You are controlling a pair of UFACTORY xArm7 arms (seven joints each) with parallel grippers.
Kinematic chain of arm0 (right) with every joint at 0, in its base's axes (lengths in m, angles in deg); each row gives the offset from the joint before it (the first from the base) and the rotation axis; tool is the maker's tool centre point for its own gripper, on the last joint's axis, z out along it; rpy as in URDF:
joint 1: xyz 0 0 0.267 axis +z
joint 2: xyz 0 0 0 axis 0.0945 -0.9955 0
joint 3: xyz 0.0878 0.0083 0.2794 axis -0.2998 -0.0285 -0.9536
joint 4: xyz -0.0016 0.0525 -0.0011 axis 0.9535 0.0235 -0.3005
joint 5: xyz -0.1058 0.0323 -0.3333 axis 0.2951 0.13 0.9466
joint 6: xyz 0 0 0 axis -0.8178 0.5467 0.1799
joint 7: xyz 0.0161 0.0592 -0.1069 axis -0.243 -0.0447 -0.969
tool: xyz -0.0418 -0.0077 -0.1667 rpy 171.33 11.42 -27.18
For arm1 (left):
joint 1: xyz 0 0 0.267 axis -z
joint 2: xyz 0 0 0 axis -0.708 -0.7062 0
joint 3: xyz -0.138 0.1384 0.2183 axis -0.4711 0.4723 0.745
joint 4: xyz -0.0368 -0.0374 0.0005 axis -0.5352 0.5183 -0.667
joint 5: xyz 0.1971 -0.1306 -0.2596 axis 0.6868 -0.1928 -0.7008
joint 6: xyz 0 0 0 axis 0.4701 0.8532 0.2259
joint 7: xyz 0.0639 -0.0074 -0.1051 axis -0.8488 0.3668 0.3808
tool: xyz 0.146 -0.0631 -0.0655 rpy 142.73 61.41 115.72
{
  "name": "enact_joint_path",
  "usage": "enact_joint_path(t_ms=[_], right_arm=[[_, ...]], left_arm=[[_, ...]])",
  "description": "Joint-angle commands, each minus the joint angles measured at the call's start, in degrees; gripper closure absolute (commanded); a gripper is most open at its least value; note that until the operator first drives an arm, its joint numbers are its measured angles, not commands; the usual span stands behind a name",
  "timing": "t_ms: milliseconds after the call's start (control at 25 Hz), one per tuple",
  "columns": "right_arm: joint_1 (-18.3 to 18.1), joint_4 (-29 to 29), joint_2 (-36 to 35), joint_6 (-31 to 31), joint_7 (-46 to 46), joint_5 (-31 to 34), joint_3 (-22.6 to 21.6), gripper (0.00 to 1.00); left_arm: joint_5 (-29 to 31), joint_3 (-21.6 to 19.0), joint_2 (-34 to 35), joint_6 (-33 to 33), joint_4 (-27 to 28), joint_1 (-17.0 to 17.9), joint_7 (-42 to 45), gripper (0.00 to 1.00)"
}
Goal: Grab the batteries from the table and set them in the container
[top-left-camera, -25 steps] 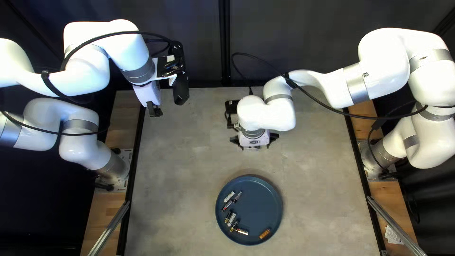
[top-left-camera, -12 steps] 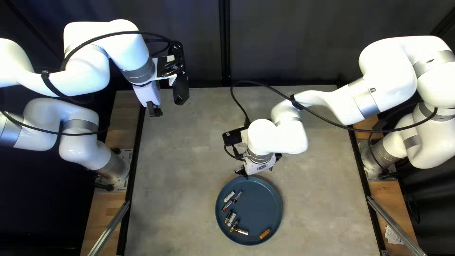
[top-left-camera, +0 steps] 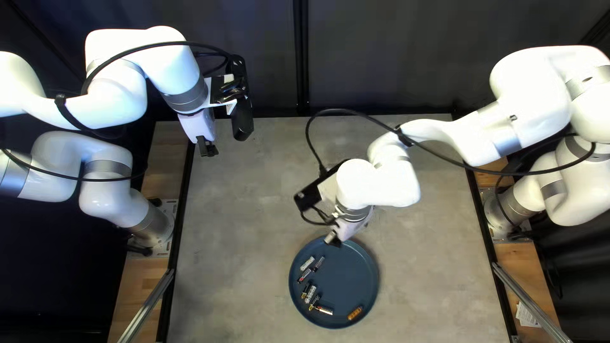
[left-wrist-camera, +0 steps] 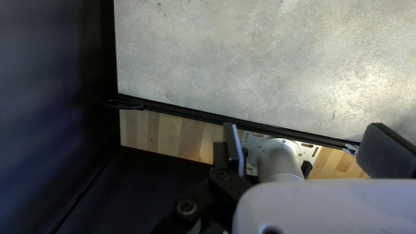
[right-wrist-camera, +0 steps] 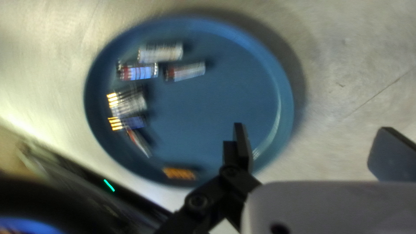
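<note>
My right gripper (top-left-camera: 332,240) is over the far rim of a round blue tray (top-left-camera: 356,279) in the top left view. Several batteries lie in the tray, mostly in its left half, and an orange battery (top-left-camera: 355,313) lies near its near rim. In the right wrist view that gripper (right-wrist-camera: 310,149) stands open above the tray's edge, nothing between its fingers; a white battery (right-wrist-camera: 160,53) and the orange battery (right-wrist-camera: 180,173) show in the tray. My left gripper (top-left-camera: 207,147) hangs over the table's far left corner; in its wrist view the gripper (left-wrist-camera: 301,147) is open and holds nothing.
The grey tabletop (top-left-camera: 254,209) has black rails along its sides, with wooden strips (top-left-camera: 145,273) beyond them. The left arm's round base (left-wrist-camera: 279,158) shows between the left gripper's fingers. A cable (top-left-camera: 445,147) loops along the right arm.
My right arm has come down the top left view from mid-table to the tray, and its wrist has turned. The left arm and the batteries have stayed where they were.
</note>
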State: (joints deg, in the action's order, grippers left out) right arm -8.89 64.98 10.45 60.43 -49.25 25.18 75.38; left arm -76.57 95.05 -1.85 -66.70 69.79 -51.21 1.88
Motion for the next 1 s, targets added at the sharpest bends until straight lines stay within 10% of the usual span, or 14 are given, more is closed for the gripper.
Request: enact_joint_path(t_ms=[40,360,1000], right_arm=[[-0.3,-0.6,0.5,-0.1,-1.1,-0.5,-0.1,0.00],[2.7,0.5,-2.4,-2.5,-24.4,5.0,-4.8,0.00],[4.8,-0.7,-4.4,-9.9,-24.8,16.5,-4.1,0.00]], left_arm=[[0.0,0.0,0.0,0.0,0.0,0.0,0.0,0.00],[0.0,0.0,0.0,0.0,0.0,0.0,0.0,0.00],[0.0,0.0,0.0,0.0,0.0,0.0,0.0,0.00]])
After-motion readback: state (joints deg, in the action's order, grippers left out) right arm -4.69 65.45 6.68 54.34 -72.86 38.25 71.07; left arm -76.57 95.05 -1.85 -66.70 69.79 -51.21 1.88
